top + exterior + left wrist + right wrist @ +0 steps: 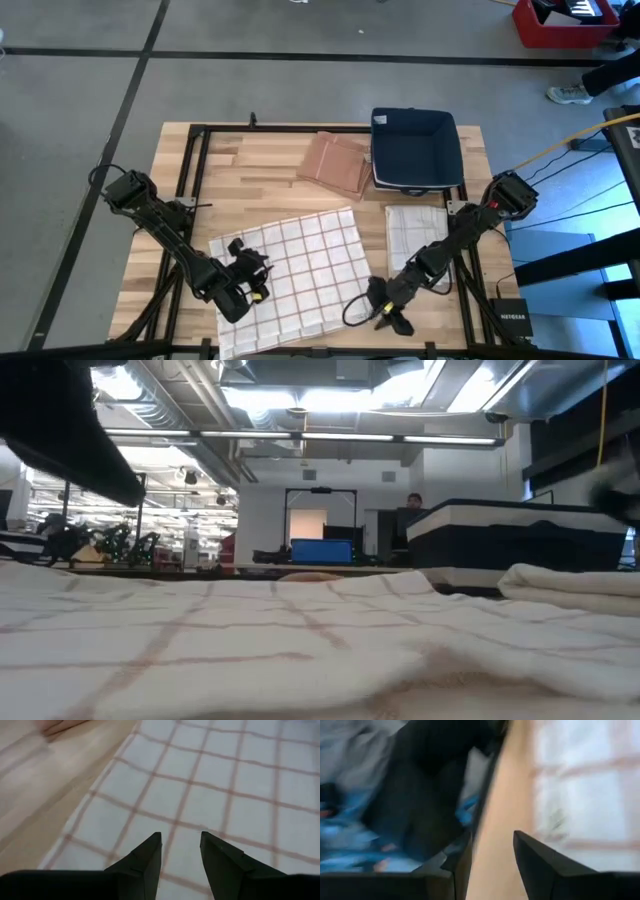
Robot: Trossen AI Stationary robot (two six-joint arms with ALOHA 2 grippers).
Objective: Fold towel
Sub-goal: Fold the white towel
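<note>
the checked towel (300, 275) lay flat on the counter (260, 160); the left end effector (243, 280) hovered over its left edge, fingers narrowly parted, empty; the right end effector (385, 308), likewise parted and empty, hung beside the right corner; both should probably pinch matching near corners and lift evenly.

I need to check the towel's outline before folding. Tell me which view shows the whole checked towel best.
The high view: it shows the checked towel spread flat with all its edges. The low view sees only its near surface edge-on. The left wrist view shows a patch of grid past the fingers; the right wrist view shows a blurred strip.
</note>
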